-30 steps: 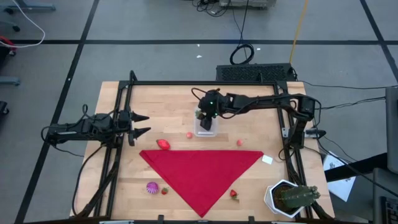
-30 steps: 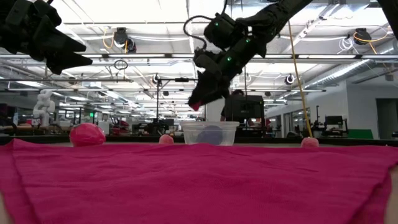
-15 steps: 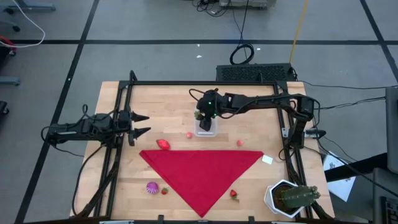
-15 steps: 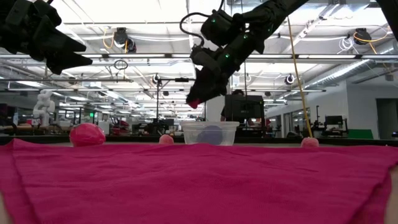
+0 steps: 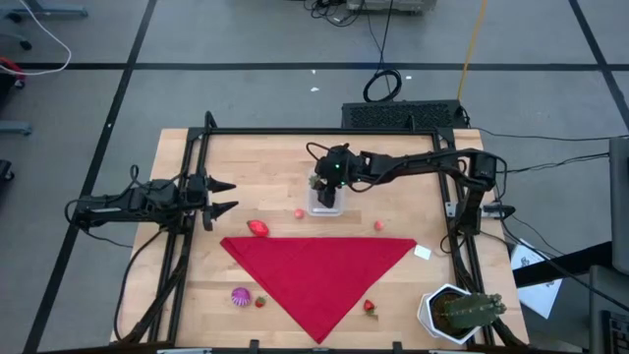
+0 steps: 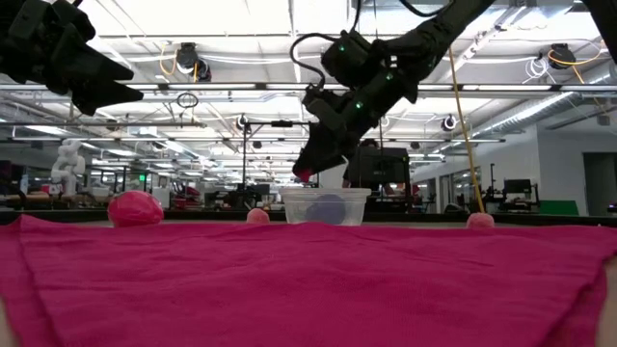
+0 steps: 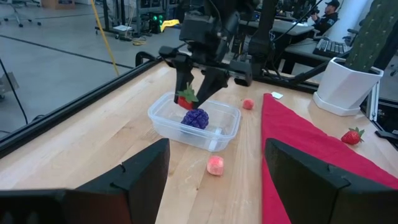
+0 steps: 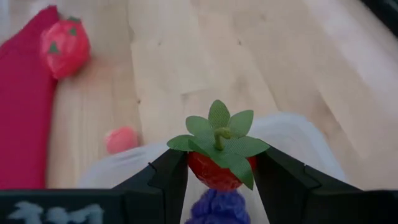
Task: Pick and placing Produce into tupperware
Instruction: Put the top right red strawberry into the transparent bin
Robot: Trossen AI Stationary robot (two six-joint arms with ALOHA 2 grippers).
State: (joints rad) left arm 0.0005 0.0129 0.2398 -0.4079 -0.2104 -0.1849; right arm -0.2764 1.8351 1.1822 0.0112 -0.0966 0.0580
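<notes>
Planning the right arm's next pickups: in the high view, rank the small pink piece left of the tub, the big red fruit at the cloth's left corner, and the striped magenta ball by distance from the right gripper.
Measured from the right gripper, which holds a strawberry over the clear plastic tub:
1. Small pink piece, just left of the tub.
2. Big red fruit, at the red cloth's left corner.
3. Striped magenta ball, near the front-left edge.

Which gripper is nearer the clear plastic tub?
Right. The right gripper hangs just above the clear plastic tub, clamping a red strawberry. The left gripper waits open at the table's left edge, well away.
</notes>
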